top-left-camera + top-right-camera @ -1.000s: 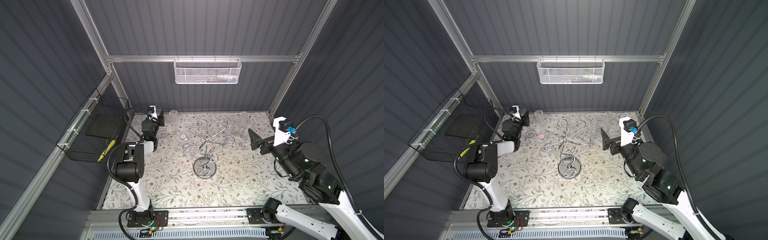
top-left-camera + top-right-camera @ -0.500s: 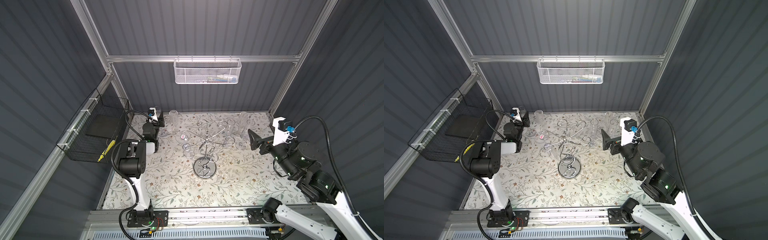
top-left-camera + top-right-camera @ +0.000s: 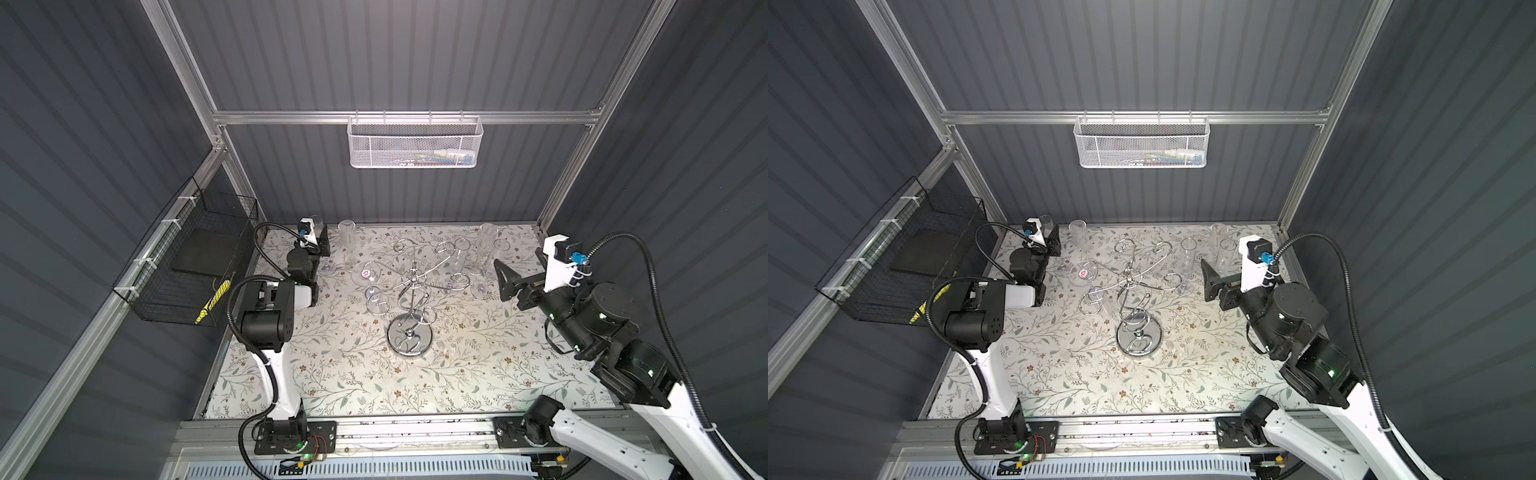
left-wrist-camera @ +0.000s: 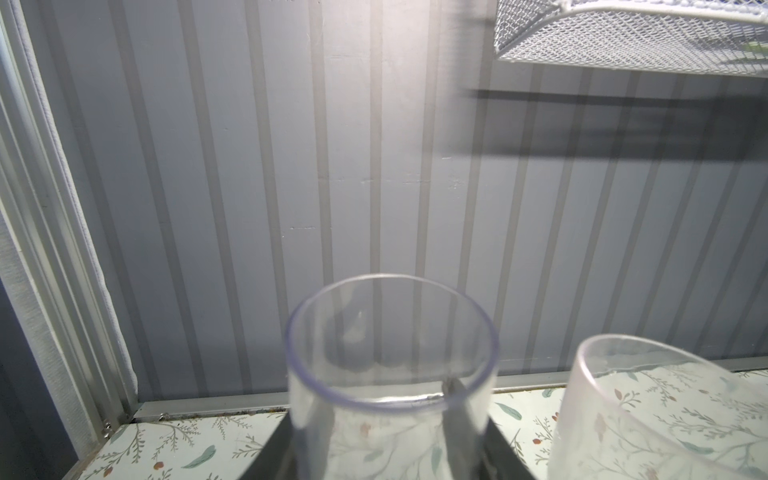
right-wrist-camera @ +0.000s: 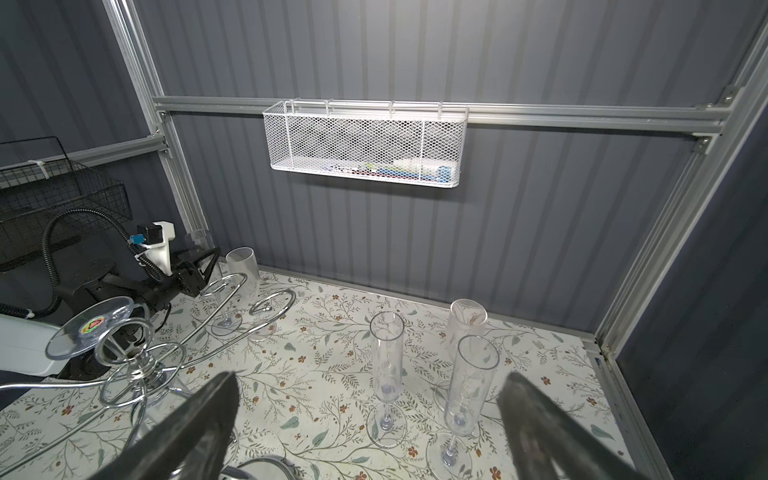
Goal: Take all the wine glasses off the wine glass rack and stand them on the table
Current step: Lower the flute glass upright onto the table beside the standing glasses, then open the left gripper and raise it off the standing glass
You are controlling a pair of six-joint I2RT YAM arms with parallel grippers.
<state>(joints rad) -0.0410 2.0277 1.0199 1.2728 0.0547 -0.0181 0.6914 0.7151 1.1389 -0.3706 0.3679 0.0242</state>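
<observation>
Rack: the wine glass rack (image 3: 409, 336) stands upright in the middle of the table (image 3: 353, 374) in both top views, with all but one of its curled arms bare.
Done so far: five glasses look to be off it. Three flutes (image 5: 386, 353) stand right of the rack and a frosted flute (image 3: 347, 239) stands to its upper left. The fifth is the held glass (image 4: 392, 345).
Held glass: it is upright at the upper-left corner of the table, and its rim fills the lower middle of the left wrist view. I cannot tell whether its foot rests on the cloth.
Left gripper: the left gripper (image 3: 321, 243) pinches the held glass by the bowl, with dark fingers (image 4: 272, 453) on either side of it.
Right gripper: the right gripper (image 5: 369, 386) is spread wide and empty. It hangs right of the rack in the top views, near the three flutes and touching none of them.
Still to do: the hanging glass (image 3: 368, 275) is upside down on an arm at the rack's left, stickered foot uppermost. By my reckoning the held glass wants setting down and letting go, and then that last one comes off.
Change over the last second: very little. The left gripper stays in its corner with the same grip, while the elbow behind it has crept upward in the frame. The right gripper keeps its place and its wide spread. Rack, flutes and hanging glass have not moved.
</observation>
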